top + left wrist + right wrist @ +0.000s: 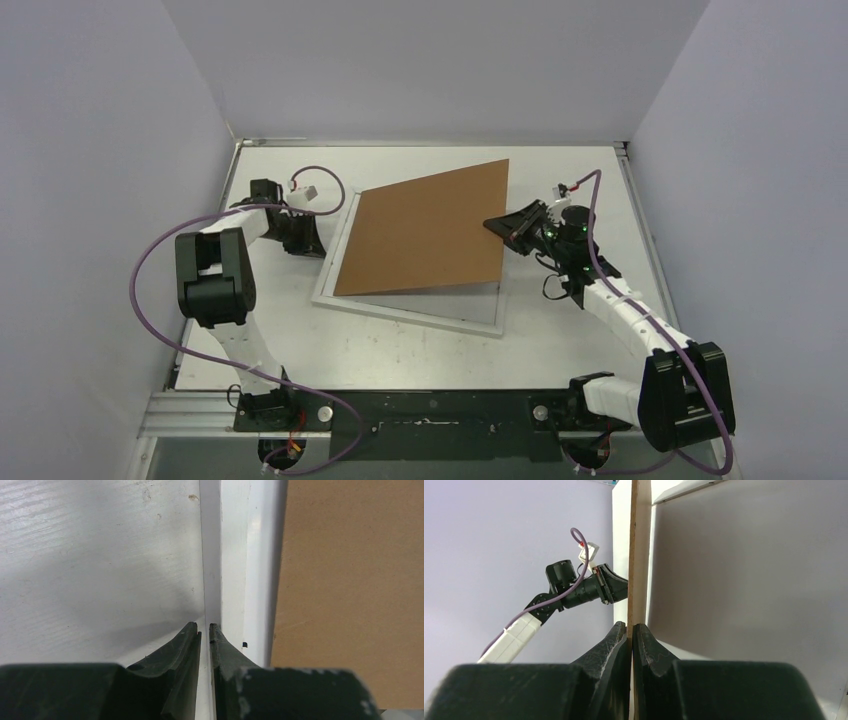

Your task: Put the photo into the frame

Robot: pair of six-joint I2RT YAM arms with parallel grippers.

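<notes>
Left gripper (205, 630) is closing at the edge of the crosswise-lying frame (405, 303), right gripper (631, 628) pinches the tilted backing board (425, 232).

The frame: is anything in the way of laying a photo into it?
Yes. The brown board slants over most of the frame, left edge down at the frame's left side, right edge pinched up by the right fingers. No photo is in view.
</notes>
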